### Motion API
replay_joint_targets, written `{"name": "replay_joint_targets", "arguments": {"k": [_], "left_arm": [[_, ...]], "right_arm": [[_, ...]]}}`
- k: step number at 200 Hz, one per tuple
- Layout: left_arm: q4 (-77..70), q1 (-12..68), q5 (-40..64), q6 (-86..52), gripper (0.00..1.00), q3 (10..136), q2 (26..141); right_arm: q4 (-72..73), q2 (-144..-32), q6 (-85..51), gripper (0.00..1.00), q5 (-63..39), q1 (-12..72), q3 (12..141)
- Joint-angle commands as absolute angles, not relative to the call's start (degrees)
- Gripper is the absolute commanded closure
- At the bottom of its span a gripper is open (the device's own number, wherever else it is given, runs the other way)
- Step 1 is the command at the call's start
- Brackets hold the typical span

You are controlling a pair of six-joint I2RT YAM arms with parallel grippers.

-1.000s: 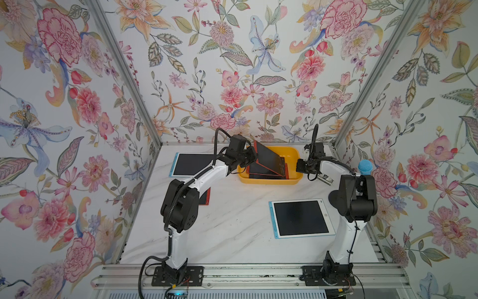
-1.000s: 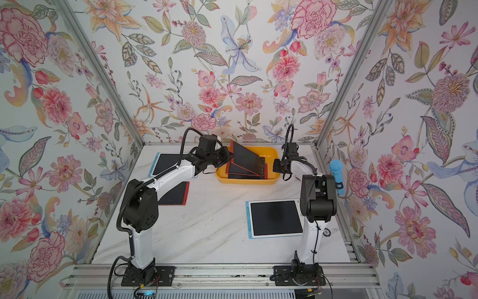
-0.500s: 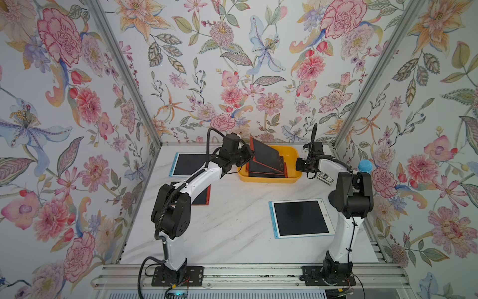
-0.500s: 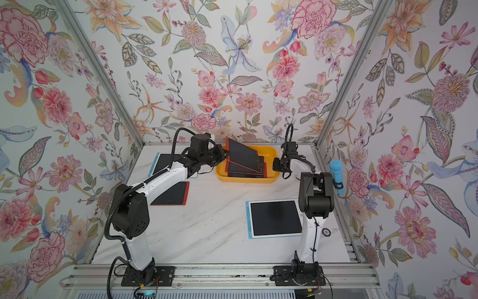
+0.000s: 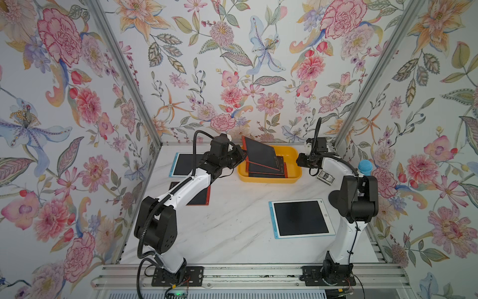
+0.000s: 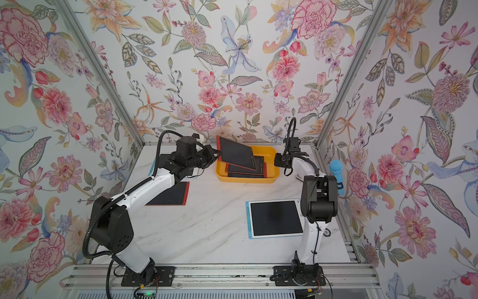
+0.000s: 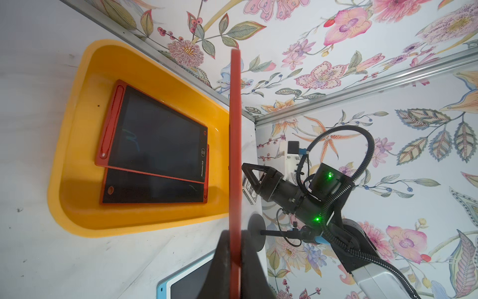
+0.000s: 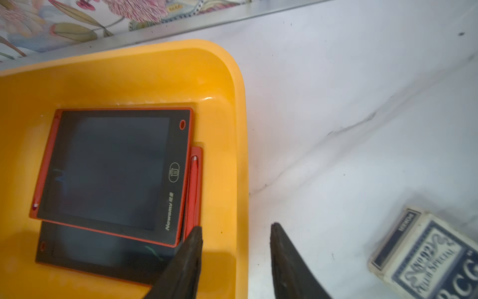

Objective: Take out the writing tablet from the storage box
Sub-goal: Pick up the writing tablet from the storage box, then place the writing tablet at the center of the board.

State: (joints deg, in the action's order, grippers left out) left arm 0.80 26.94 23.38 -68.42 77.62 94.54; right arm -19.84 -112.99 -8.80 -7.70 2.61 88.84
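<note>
The yellow-orange storage box (image 5: pixel 271 179) (image 6: pixel 245 180) stands at the back of the table. My left gripper (image 5: pixel 242 156) (image 7: pixel 234 233) is shut on the edge of a red-framed writing tablet (image 5: pixel 261 155) (image 6: pixel 236 155), which tilts up over the box's left end. In the left wrist view this tablet (image 7: pixel 234 129) shows edge-on. Two more red tablets (image 7: pixel 155 139) (image 8: pixel 113 168) lie stacked inside the box (image 8: pixel 227 103). My right gripper (image 5: pixel 300 161) (image 8: pixel 235 227) is open at the box's right rim, one finger over the inside and one over the table, holding nothing.
A blue-framed tablet (image 5: pixel 301 218) lies front right, a red one (image 5: pixel 200 198) at the left, another blue-framed one (image 5: pixel 182 164) back left. A card pack (image 5: pixel 325 178) (image 8: pixel 426 256) lies just right of the box. A blue microphone (image 5: pixel 364 167) stands by the right wall.
My right gripper has opened at the box's right rim. My left gripper has drawn back to the left with the red tablet still tilted up in it.
</note>
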Motion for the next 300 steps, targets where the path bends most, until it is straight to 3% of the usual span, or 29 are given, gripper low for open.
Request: {"name": "replay_joint_targets", "arguments": {"k": [1,33,60,95,113,196,300], "left_arm": [[-2.30,25.56,26.19,-68.90,1.00,74.80,89.19],[-0.29,24.28,28.69,-67.66,1.00,69.76,83.18],[2.31,23.53,30.45,-66.04,1.00,64.83,78.58],[3.11,22.79,33.34,-65.12,1.00,57.03,72.08],[2.98,22.45,35.96,-64.04,1.00,53.06,69.30],[-5.45,19.52,40.24,-67.73,1.00,31.92,58.20],[-25.14,16.93,41.33,-70.14,1.00,20.17,64.71]], "right_arm": [[-20.49,-108.46,-8.83,0.55,-6.26,3.38,88.80],[-20.74,-105.89,-9.83,0.53,-6.08,4.67,87.14],[-20.83,-103.56,-11.01,0.44,-5.55,6.59,84.64],[-20.91,-99.52,-12.78,0.09,-4.53,9.93,81.04],[-20.92,-97.01,-14.40,0.01,-4.26,11.47,78.97],[-20.07,-85.77,-21.47,0.00,-2.73,16.73,66.83],[-17.08,-77.82,-27.25,0.00,-2.81,17.66,55.49]]}}
